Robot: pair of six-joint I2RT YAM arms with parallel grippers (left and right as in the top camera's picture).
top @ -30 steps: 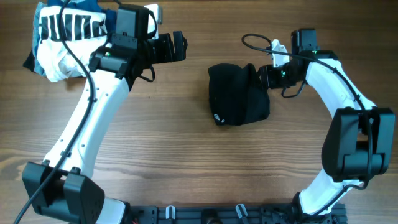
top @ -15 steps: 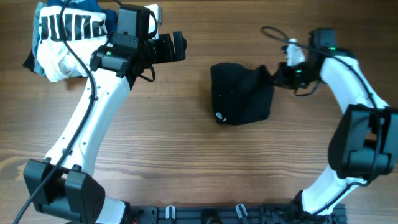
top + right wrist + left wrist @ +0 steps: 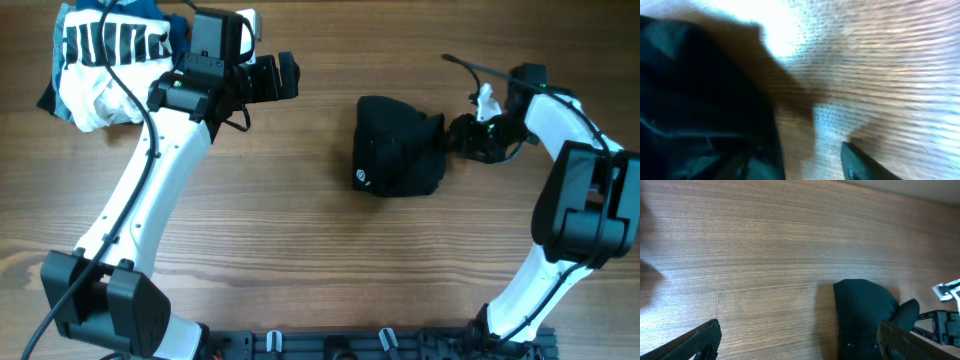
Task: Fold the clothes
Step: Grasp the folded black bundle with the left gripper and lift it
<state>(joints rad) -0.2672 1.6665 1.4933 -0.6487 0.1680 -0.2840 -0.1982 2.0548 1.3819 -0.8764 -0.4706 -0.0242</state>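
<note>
The black shirt (image 3: 400, 160) lies folded into a compact bundle right of the table's middle, with a small white logo at its front left corner. It also shows in the left wrist view (image 3: 862, 315) and, blurred, in the right wrist view (image 3: 690, 100). My right gripper (image 3: 453, 135) is at the shirt's upper right corner. Its fingers (image 3: 800, 165) stand apart with bare wood between them, and black fabric lies against the left finger. My left gripper (image 3: 285, 78) is open and empty, well to the left of the shirt (image 3: 800, 345).
A bundle of white and blue garments with a black-and-white striped print (image 3: 100, 60) lies at the table's far left corner, behind the left arm. A black cable (image 3: 480, 68) loops off the right wrist.
The right gripper moved to the right and the black shirt slid right with it. The left arm has not moved.
</note>
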